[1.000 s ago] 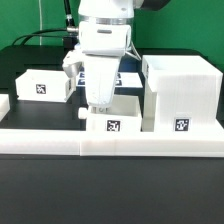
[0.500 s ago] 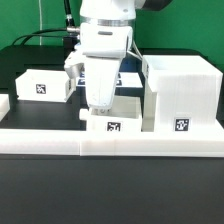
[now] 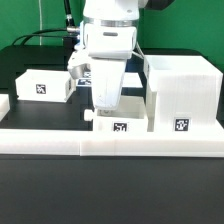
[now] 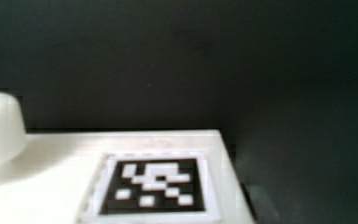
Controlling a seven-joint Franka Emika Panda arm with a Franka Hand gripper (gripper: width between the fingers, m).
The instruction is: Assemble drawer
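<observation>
Judging by the layout, little was done: the large shell, left box and middle box lay unjoined; the end effector hung low at the middle box, most likely gripping it.

Robotics lab bench. White robot arm over black table. Pincer low among white plastic boxes, each with printed square tag for camera tracking. Cables behind pincer. Long white rail in front of pincer. Plain green wall beyond.
</observation>
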